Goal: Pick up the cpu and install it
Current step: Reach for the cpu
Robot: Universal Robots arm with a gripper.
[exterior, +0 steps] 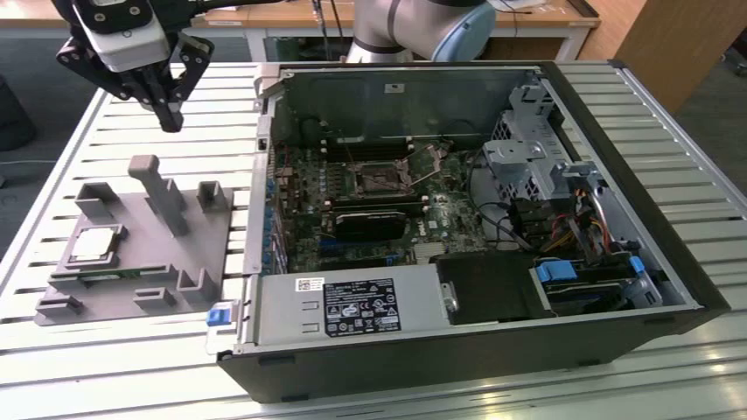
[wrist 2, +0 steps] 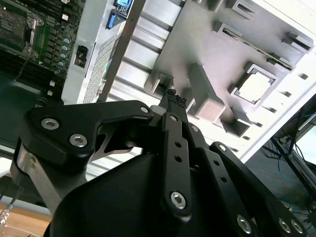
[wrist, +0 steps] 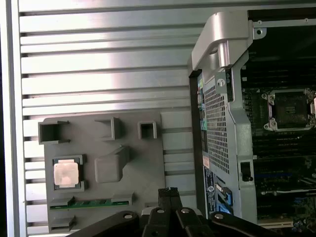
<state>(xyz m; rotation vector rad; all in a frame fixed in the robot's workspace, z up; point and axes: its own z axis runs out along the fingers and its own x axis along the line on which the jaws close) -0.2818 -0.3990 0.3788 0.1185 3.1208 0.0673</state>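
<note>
The cpu (exterior: 96, 245) is a flat square chip with a pale silvery top. It lies face up in a recess of the grey holder (exterior: 140, 262), with no long axis and its edges square to the holder. My jaws hang pressed together and empty above the holder. The slatted metal surface (exterior: 117, 367) also carries an open computer case (exterior: 467, 350), and wooden furniture (exterior: 653, 35) stands behind.
</note>
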